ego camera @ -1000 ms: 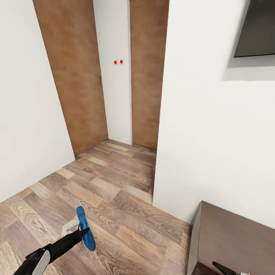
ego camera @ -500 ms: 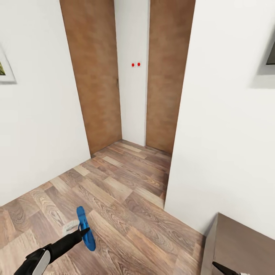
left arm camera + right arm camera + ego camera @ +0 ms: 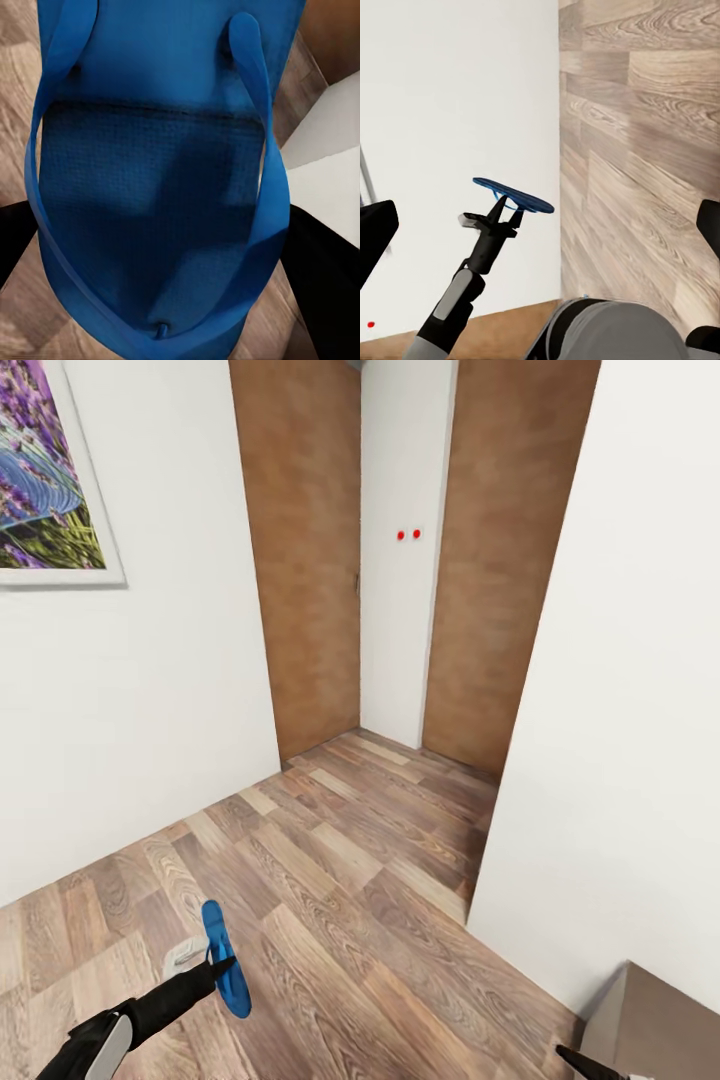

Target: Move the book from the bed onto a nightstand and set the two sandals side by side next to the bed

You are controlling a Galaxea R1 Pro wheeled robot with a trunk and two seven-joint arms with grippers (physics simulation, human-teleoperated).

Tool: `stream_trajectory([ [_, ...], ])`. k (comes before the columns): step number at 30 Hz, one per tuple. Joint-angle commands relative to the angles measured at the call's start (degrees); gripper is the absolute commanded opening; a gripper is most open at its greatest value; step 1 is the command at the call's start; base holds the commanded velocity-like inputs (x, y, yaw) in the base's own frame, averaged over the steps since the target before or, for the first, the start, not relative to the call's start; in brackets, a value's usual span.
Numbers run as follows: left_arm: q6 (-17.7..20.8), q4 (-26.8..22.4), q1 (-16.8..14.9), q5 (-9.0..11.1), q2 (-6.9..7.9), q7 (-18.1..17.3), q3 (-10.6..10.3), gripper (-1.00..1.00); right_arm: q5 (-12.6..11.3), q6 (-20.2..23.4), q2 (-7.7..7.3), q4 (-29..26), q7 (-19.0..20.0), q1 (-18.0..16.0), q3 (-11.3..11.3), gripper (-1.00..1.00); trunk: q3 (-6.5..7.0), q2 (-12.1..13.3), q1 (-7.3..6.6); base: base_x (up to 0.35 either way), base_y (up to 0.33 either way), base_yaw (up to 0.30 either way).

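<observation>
Overhead, the wood-plank floor (image 3: 340, 880) meets white walls and brown doors (image 3: 305, 550); the left gripper (image 3: 215, 964) clamps a blue sandal (image 3: 224, 958) above that floor. Close up, the sandal (image 3: 157, 187) sits between dark fingers (image 3: 330, 300). Whether the right gripper is wide or closed is unclear.

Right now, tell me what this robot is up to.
The robot is carrying one blue sandal in its left gripper, held up off the wood-plank floor; the left wrist view shows its straps and sole close up. It faces a corner with white walls and two brown doors, a framed picture to the left. The right gripper just peeks in at the bottom edge, its state unclear. No bed here.
</observation>
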Motion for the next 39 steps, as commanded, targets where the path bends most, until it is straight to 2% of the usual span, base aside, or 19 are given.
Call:
stream_trajectory([
  [1, 0.5, 0.0, 0.0, 0.4, -0.02, -0.2, 0.1, -1.0, -0.1, 0.3, -0.01, 0.0, 0.0, 0.0, 0.0, 1.0, 0.13, 0.4, -0.24, 0.0, 0.0, 0.292],
  [4, 0.5, 0.0, 0.0, 0.4, -0.02, -0.2, 0.1, -1.0, 0.8, 0.3, -0.01, 0.0, 0.0, 0.0, 0.0, 1.0, 0.67, 1.6, -0.89, 0.0, 0.0, 0.292],
  [8, 0.5, 0.0, 0.0, 0.4, -0.02, -0.1, 0.1, -1.0, 3.4, 0.3, 0.04, 0.0, 0.0, 0.0, 0.0, 1.0, 1.39, 3.2, -1.77, 0.0, 0.0, 0.292],
  [11, 0.5, 0.0, 0.0, 0.4, -0.02, -0.1, 0.1, -1.0, 4.0, 0.3, 0.07, 0.0, 0.0, 0.0, 0.0, 1.0, 1.92, 4.4, -2.43, 0.0, 0.0, 0.292],
  [36, 0.5, 1.4, 0.0, 0.3, -0.35, -0.1, 0.0, -1.0, 4.4, 0.2, 0.25, 0.0, -0.1, 0.0, 0.2, 1.0, 6.41, 14.4, -7.92, 0.0, 0.0, 0.292],
  [39, 0.4, 1.6, 0.0, -0.5, -0.36, 0.0, 0.1, -1.0, 4.4, 0.2, 0.3, 0.0, -0.2, 0.0, 0.2, 1.0, 6.95, 15.6, -8.58, 0.0, 0.0, 0.292],
])
